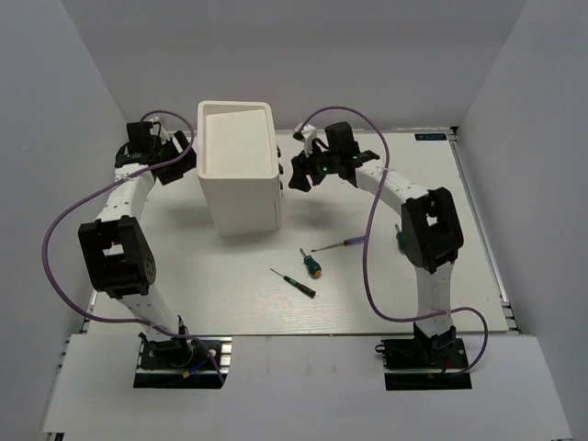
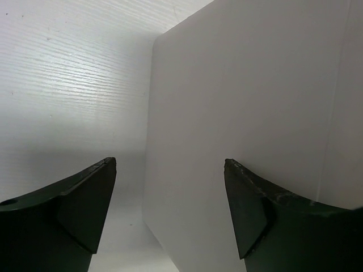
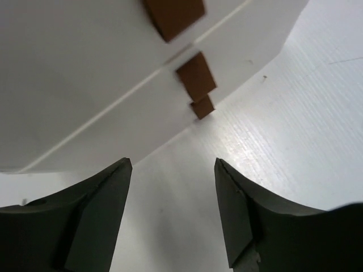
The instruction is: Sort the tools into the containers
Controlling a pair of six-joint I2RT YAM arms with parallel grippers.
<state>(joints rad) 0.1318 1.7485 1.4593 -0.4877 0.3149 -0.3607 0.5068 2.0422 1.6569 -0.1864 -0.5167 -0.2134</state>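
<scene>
L end effector (image 2: 169, 164), R end effector (image 3: 173, 162) agape, empty; top drawer knob (image 3: 173, 14) cropped.

**Count: one box, three loose screwdrivers**

One white drawer box (image 1: 237, 184) stands on the table (image 1: 230, 294). Three screwdrivers lie loose in front of it: one stubby green-handled screwdriver (image 1: 313, 265), one thin dark-handled screwdriver (image 1: 296, 284) and one thin blue-handled screwdriver (image 1: 342, 244). One more green piece (image 1: 400, 241) shows beside the right arm (image 1: 430, 230), too hidden to name. Three brown knobs (image 3: 196, 76) show in the right wrist view.
</scene>
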